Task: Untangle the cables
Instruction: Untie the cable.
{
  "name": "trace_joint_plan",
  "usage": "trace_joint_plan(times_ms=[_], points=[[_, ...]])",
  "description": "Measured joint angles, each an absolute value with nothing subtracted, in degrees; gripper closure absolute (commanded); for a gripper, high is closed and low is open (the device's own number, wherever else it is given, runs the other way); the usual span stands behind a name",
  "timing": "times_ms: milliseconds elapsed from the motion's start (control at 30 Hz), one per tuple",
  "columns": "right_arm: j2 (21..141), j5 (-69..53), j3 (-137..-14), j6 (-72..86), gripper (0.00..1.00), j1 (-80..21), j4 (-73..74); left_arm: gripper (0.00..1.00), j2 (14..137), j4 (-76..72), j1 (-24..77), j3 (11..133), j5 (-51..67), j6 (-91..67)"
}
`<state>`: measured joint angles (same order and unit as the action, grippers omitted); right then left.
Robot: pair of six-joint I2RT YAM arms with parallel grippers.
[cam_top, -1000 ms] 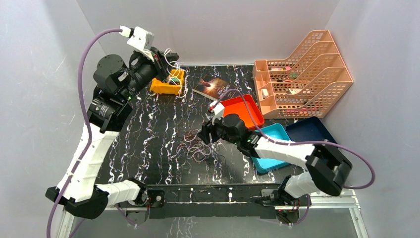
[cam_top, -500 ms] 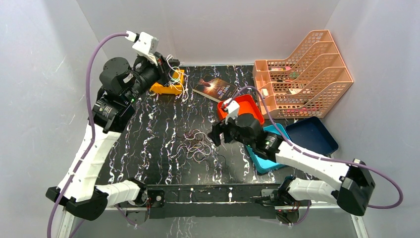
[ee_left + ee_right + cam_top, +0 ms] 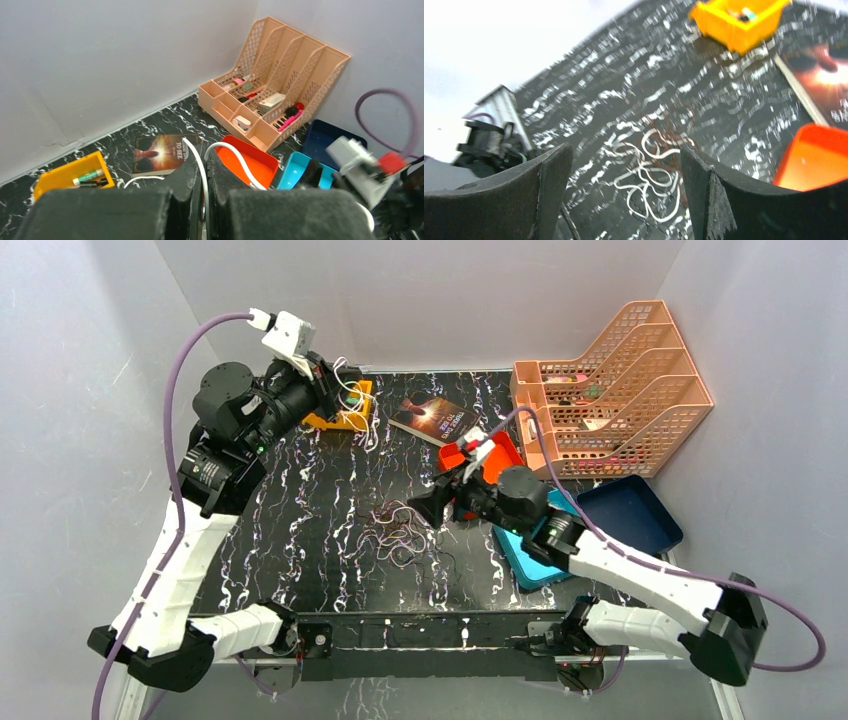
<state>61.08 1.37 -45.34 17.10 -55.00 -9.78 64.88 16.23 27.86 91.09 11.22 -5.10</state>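
Whitish cable tight in closed left pincer

Bright, even; rt wrist blurred.

The left arm and right arm have white shells, round black joints and 1 thick purple cable each; the fingers are matte black.
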Motion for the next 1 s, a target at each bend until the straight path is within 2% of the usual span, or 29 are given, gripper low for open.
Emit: trace_joint_plan(times_ms=[233,500,767,1000], points=[[52.01,-3.90,-44.05,13.52,0.15,-55.00,-19.94,1.00,64.60,15.84,27.86,86.35,17.54,-6.92],[51.09,-10.55,-52.86,7.25,0.13,-55.00,-20.56,1.00,64.60,14.76,27.86,81.03,24.99,-8.23],[57.01,-8.71,-59.09,5.17,0.13,-55.16,-20.93,1.00,65.47,13.41,27.86,79.22,29.50,-9.80],[62.96,-7.60,-59.57,6.57,0.13,-55.16,-20.51,1.00,65.71,13.26,27.86,78.76,30.09,-10.15]])
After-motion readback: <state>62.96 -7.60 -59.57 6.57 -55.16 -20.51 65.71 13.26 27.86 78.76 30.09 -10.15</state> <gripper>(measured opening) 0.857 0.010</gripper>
